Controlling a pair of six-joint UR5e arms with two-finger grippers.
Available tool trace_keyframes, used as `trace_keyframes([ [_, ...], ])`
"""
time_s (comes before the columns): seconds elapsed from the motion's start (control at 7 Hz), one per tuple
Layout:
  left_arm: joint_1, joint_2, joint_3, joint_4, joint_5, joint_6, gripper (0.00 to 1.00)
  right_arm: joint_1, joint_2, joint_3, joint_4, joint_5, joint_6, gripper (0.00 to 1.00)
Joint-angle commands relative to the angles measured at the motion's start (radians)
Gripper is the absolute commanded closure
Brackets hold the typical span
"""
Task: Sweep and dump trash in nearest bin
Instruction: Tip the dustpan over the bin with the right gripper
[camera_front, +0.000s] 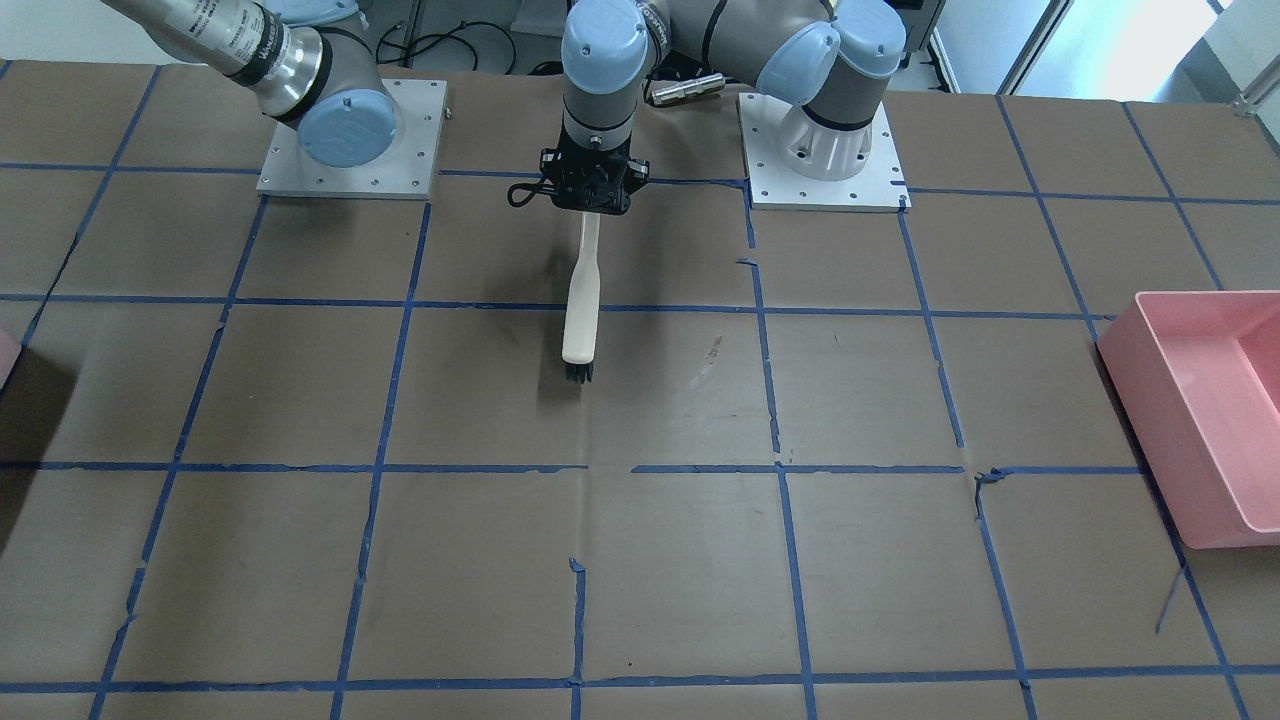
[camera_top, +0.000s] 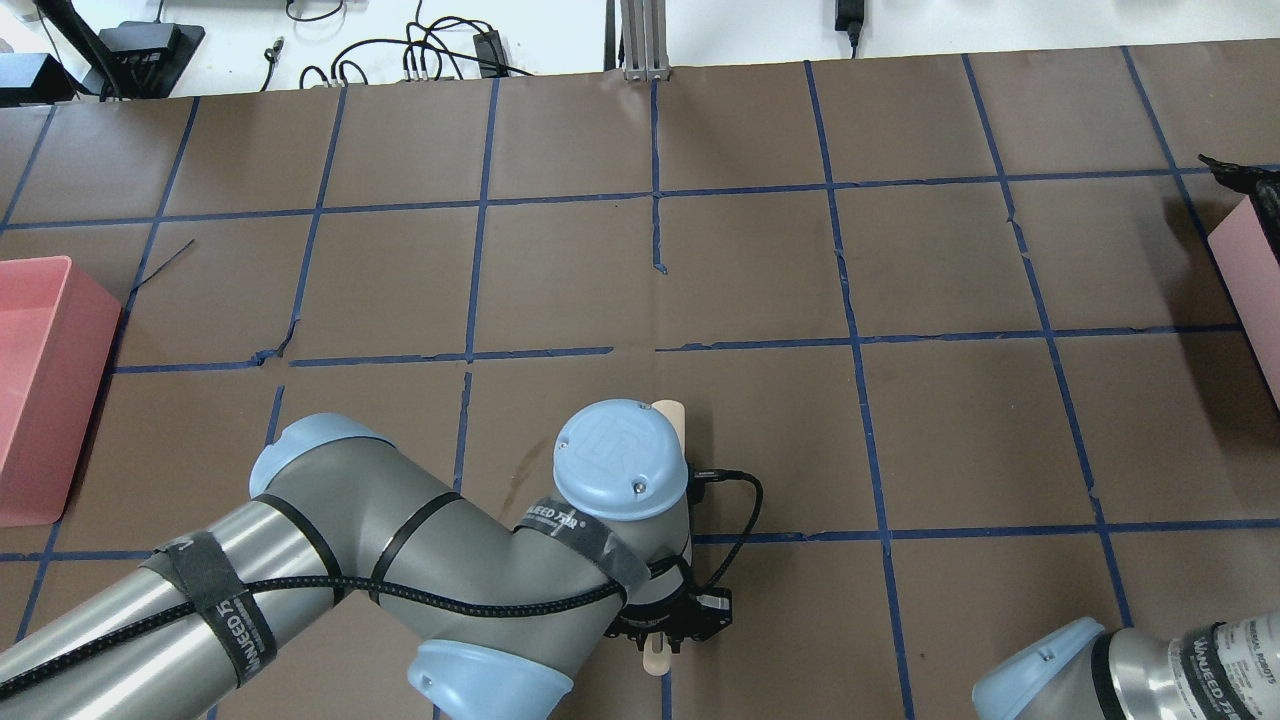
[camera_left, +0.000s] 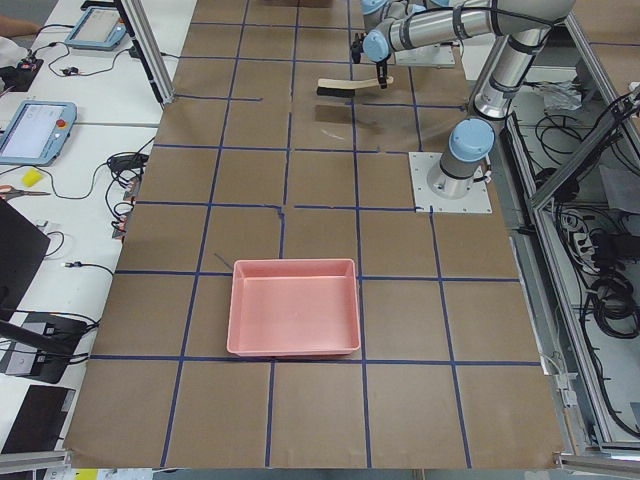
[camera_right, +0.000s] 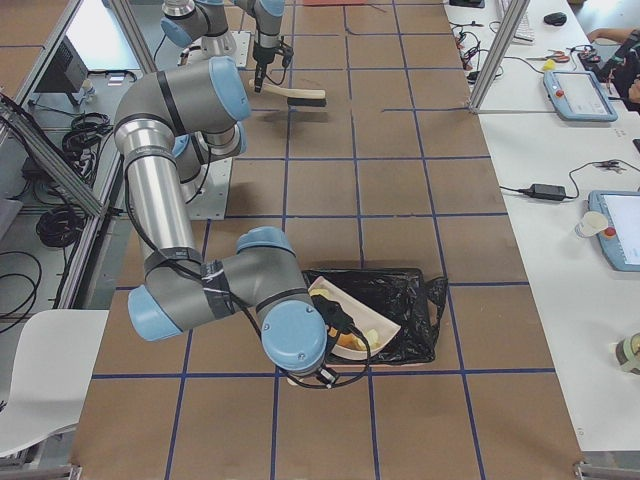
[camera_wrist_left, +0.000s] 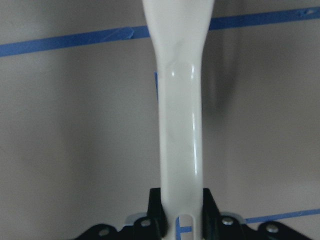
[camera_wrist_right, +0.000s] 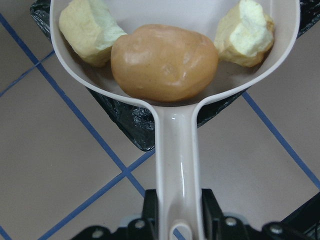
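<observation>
Trash (camera_wrist_right: 164, 62) lies in dustpan (camera_wrist_right: 176, 145) (handle clamped) just beyond right claw (camera_wrist_right: 177, 212)

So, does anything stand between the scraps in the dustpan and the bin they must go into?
Nothing visible does. The right gripper holds the dustpan with its bowl over the black-lined bin, and the three scraps lie loose in it.

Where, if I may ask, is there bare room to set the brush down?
The operators' half of the table is bare, as is the stretch between brush and pink tub. It is crowded only at the robot's right end, where the dustpan is held over the bin.
</observation>
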Motion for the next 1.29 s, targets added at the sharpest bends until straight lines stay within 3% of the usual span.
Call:
trace_keyframes([
  [0.0,-0.001,0.001,-0.032,0.002,-0.006,-0.045,0.93,0.061,-0.004,-0.001,-0.032,-0.130,0.017,1.00],
  [0.57,-0.008,0.000,-0.033,0.005,-0.027,-0.068,0.93,0.187,-0.048,0.022,-0.131,-0.374,-0.015,1.00],
  [1.14,-0.024,-0.009,-0.035,0.003,-0.046,-0.068,0.93,0.213,-0.067,0.050,-0.158,-0.430,-0.015,1.00],
])
